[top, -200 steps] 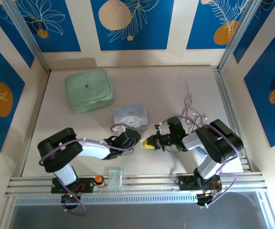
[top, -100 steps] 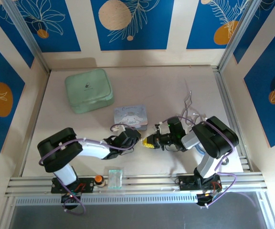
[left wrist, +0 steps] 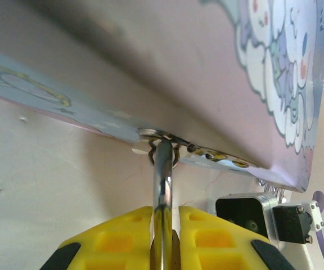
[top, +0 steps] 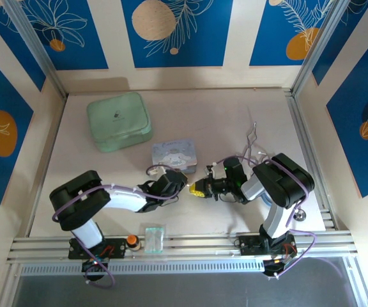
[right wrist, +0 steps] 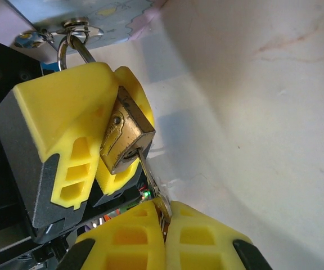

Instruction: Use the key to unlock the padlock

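The brass padlock (right wrist: pixel 125 135) hangs by its silver shackle (left wrist: pixel 162 169) from the hasp of the pale blue cartoon tin (top: pixel 174 155). My left gripper (left wrist: pixel 165 216) is shut on the padlock, its yellow fingers (right wrist: pixel 66 129) clamping the body from both sides. The thin pale key (right wrist: pixel 151 180) has its blade in the keyhole on the padlock's underside. My right gripper (right wrist: pixel 165 216) is shut on the key's head. In the top view the left gripper (top: pixel 179 185) and right gripper (top: pixel 200 189) meet tip to tip just in front of the tin.
A mint green lidded box (top: pixel 119 121) sits at the back left. A bent wire piece (top: pixel 254 137) lies behind the right arm. A small clear container (top: pixel 153 236) rests on the front rail. Patterned walls close in on three sides.
The right arm's elbow has swung left and its gripper has crept slightly toward the left gripper. The left arm has stayed put, and both grips are unchanged.
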Tool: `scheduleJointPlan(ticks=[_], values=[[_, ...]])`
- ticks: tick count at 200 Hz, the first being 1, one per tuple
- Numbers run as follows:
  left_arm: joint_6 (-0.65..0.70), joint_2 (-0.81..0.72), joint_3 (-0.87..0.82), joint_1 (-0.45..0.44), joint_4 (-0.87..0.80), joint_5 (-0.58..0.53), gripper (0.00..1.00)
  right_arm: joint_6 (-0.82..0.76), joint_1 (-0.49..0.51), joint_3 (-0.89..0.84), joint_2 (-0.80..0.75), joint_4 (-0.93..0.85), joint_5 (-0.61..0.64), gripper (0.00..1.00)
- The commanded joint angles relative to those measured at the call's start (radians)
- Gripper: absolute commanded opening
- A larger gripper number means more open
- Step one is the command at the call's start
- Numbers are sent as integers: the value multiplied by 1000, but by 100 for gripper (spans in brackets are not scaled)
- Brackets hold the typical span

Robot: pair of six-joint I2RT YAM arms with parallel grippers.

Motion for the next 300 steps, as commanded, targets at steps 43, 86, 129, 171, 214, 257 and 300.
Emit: scheduleJointPlan(ticks=[43,86,129,171,214,257,300], values=[[-36,4,18,-7,17,76,0,24,17,-11,17,147,43,0],[-43,1,22,-7,-1,76,0,7,51,-30,-28,91,144,0],[-28,-14,30,-7,-34,84,0,-27,69,-12,-66,16,198,0],[-29,-14,25,-8,-49,84,0,-20,81,-20,-100,18,252,0],[-28,-11,23,-9,-41,79,0,17,86,-35,-143,30,286,0],[-28,-13,19,-9,-5,91,0,112,37,-34,-13,223,192,0],[-18,-15,27,-9,-11,101,0,128,49,-26,60,290,170,0]])
